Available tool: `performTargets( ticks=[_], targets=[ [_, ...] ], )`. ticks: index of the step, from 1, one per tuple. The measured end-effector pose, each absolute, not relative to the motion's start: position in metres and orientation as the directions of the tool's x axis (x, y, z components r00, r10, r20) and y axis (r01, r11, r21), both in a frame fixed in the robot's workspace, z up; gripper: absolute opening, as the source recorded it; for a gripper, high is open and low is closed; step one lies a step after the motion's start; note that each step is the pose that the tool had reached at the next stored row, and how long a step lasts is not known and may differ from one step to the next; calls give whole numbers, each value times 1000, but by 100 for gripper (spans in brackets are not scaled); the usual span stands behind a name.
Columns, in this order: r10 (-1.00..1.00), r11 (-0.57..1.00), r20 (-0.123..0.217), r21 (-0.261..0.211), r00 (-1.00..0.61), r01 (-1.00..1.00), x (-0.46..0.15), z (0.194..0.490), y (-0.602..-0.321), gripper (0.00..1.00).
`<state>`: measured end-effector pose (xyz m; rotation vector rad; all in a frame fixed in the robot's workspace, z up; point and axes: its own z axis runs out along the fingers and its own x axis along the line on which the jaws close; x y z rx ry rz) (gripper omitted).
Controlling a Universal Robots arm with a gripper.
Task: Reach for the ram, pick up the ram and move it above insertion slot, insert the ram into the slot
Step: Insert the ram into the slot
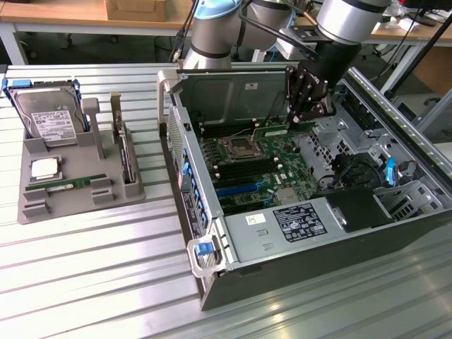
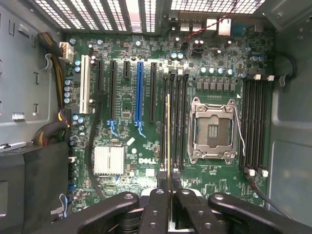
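My gripper point(image 1: 295, 120) hangs inside the open computer case, shut on the ram point(image 1: 272, 129), a thin green stick held level above the motherboard. In the wrist view the ram point(image 2: 168, 131) shows edge-on, running out from between the black fingers point(image 2: 160, 200). It lies lined up along the bank of long black memory slots point(image 2: 178, 117) beside the processor socket point(image 2: 213, 129), clear of the board. I cannot tell which slot of the bank point(image 1: 244, 169) lies right under it.
The case walls point(image 1: 233, 85) surround the board. Blue sockets point(image 2: 140, 92) and a silver heatsink point(image 2: 109, 160) lie to one side, and a second bank of black slots point(image 2: 255, 122) beyond the processor socket. A grey tray point(image 1: 78, 201) holds a hard drive point(image 1: 49, 120), a processor chip point(image 1: 44, 168) and another green stick point(image 1: 67, 185).
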<state>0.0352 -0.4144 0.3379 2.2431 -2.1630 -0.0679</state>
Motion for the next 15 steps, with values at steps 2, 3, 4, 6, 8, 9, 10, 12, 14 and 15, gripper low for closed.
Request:
performTargets(
  ticks=[2,3,4,6,8,9,10,12,14,15],
  targets=[
    [-999,-37,-14,48,36,-998,35,337,-414,12],
    [-999,-37,-14,48,36,-998,35,336,-414,12],
    [-999,-37,-14,48,36,-998,35,336,-414,12],
    [-999,-37,-14,48,36,-998,34,334,-414,12],
    [-999,-37,-14,48,36,-998,34,332,-414,12],
    [-999,-37,-14,48,36,-998,34,332,-414,12],
    [-999,-37,-14,48,36,-998,34,331,-414,12],
    [-999,-37,-14,48,36,-998,34,330,-415,12],
    [-999,-37,-14,48,36,-998,33,329,-415,12],
    [-999,-37,-14,48,36,-998,33,328,-415,12]
  ],
)
